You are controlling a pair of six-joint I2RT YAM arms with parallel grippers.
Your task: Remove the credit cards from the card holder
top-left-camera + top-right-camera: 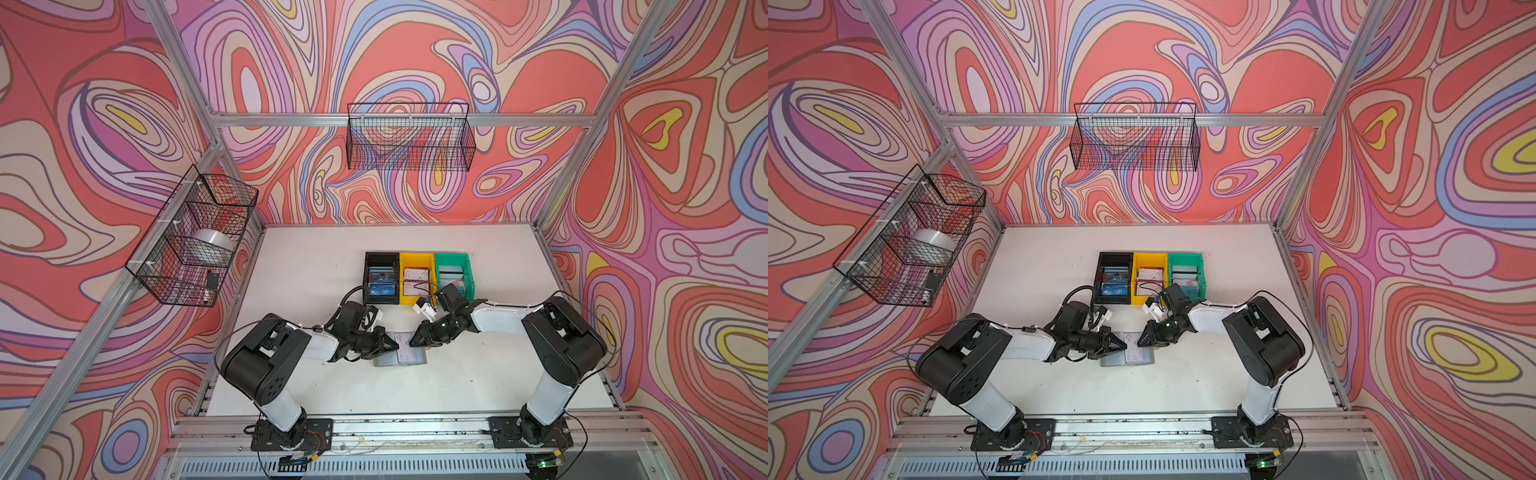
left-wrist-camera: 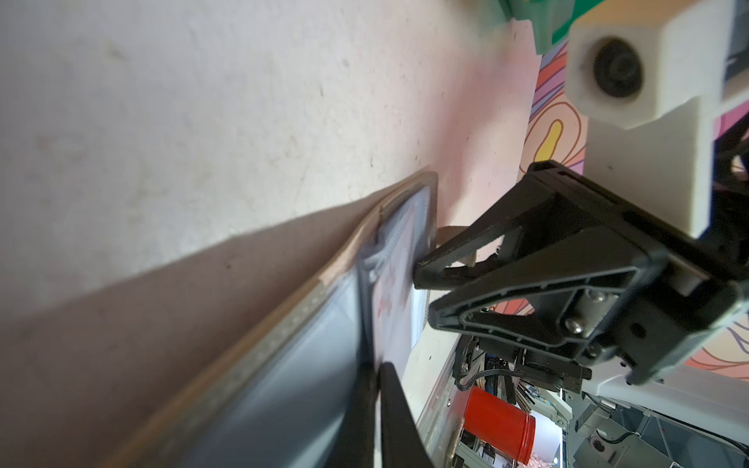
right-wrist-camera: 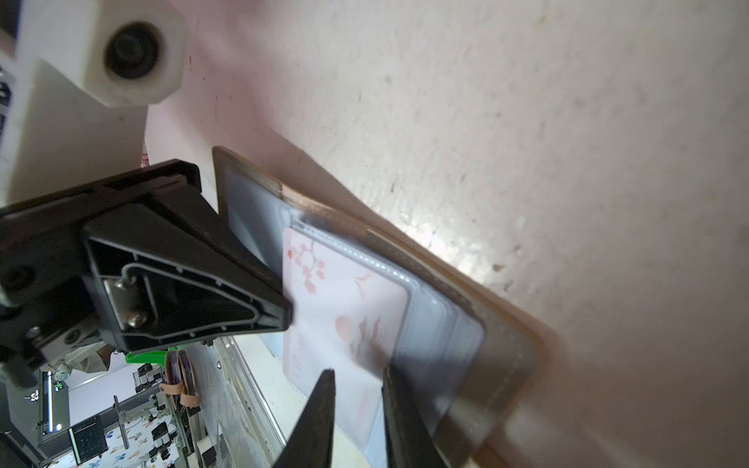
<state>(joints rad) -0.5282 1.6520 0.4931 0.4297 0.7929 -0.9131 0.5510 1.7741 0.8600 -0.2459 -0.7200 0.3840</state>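
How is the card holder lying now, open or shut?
Open. The card holder lies spread flat on the table, its clear sleeves and a white card facing up.

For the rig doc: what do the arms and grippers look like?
Alike: left arm and right arm have black joint housings, white link shells, thin black cables. Black triangular fingers on left gripper and right gripper. White camera block on each wrist.

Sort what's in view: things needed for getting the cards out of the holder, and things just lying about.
For the job: card holder, white card, left gripper, right gripper.

Lying about: black bin, yellow bin, green bin, back basket, side basket, silvery roll.
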